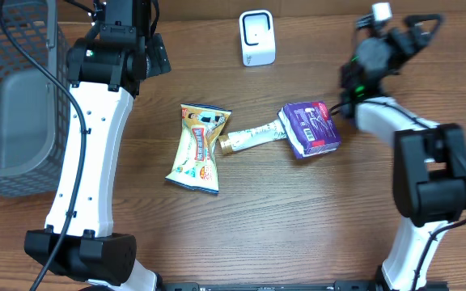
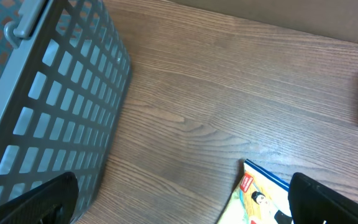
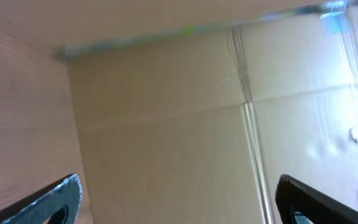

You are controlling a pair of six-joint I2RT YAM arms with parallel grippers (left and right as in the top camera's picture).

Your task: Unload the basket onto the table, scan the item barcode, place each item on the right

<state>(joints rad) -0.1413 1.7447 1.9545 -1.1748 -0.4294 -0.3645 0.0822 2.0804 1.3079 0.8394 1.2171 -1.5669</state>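
Left tool (image 2: 182,205) and right tool (image 3: 182,205) both gape fully, holding nothing; purple rectangular pack (image 1: 311,128) lies centre-right on brown wooden surface (image 1: 298,218).

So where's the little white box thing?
In the overhead view, the white scanner stands near the far edge of the table, about the middle, beyond the yellow snack bag and purple packet.

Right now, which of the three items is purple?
The purple pouch at the right end, beside the cream tube; the snack packet is yellow.

Wood-grain table (image 1: 298,218), glossy snack packet (image 1: 196,149)
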